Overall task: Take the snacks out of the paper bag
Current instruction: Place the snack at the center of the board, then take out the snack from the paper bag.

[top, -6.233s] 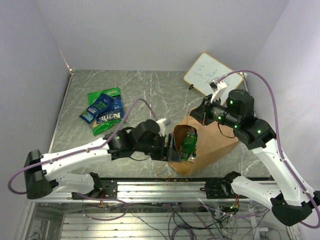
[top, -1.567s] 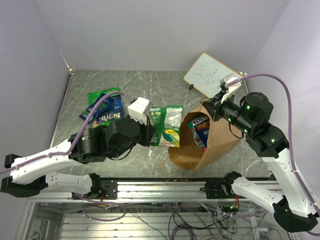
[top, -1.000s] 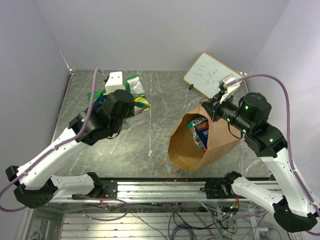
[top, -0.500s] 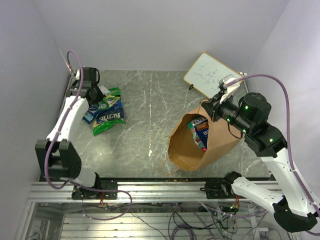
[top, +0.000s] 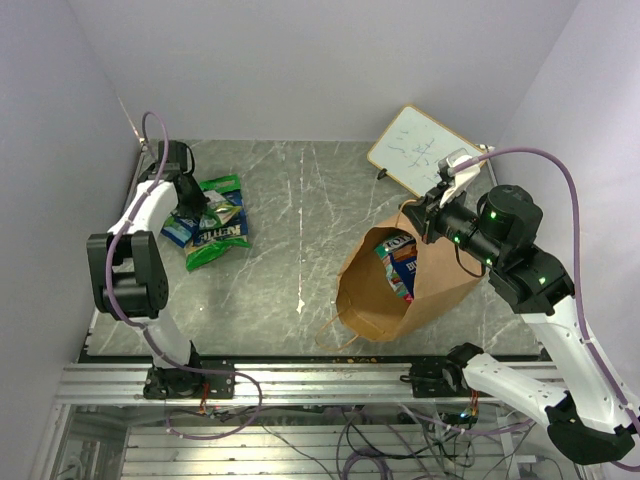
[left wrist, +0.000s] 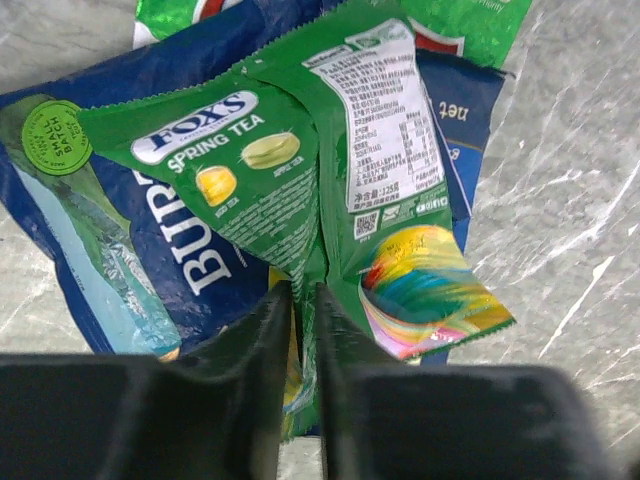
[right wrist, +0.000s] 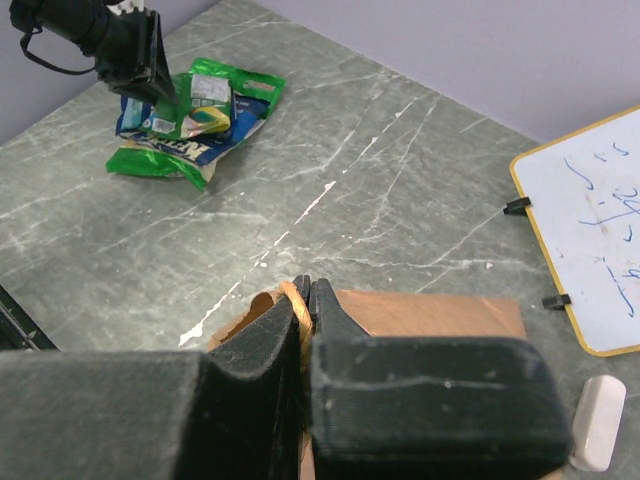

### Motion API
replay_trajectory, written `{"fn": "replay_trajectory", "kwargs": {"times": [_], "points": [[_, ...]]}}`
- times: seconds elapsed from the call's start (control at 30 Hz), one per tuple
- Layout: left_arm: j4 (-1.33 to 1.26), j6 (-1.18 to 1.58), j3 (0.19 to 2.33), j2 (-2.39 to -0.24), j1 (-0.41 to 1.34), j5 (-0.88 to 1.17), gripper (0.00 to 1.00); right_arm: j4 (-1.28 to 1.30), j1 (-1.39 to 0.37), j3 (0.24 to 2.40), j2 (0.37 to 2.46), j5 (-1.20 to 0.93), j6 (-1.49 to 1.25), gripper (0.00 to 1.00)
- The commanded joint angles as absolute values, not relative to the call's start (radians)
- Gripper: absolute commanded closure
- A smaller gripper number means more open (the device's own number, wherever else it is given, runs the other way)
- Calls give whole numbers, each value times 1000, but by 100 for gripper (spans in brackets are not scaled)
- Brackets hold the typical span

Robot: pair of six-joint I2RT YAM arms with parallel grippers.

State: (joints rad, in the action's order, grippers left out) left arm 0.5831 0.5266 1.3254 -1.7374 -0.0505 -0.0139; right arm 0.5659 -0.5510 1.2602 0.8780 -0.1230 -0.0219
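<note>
While the right gripper pinches the paper bag at its rim, the left gripper, well left of it, clamps a Fox's Spring Tea packet.

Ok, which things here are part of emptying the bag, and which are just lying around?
Part of the job:
paper bag, its rim pinched by the right end effector
packets inside the bag
snack pile on the table
green Fox's packet, gripped by the left end effector

Lying about:
whiteboard
small white block beside it
</note>
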Motion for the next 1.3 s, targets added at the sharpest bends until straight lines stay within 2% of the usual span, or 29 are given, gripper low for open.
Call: {"fn": "replay_trajectory", "kwargs": {"times": [0.0,0.07,0.23,0.37,0.57,0.7,1.07,1.27], "points": [[501,491,1265,-1639,-57,111,49,534,-554,1283,875,-119,-25,100],[493,496,1241,-1579,-57,129,42,529,-554,1278,875,-120,-31,100],[498,549,1171,-1416,-57,201,39,535,-554,1286,888,-118,-26,100],[444,647,1007,-1247,-3,281,33,551,-554,1300,895,-95,-9,100],[410,861,828,-1039,327,209,30,589,-554,1314,898,-64,5,100],[370,978,771,-922,473,178,30,587,-553,1322,896,-42,-11,100],[397,1074,864,-894,772,84,28,589,-554,1333,900,-36,-31,100],[369,1090,961,-1006,1087,-93,25,576,-554,1292,879,-58,-26,100]]}}
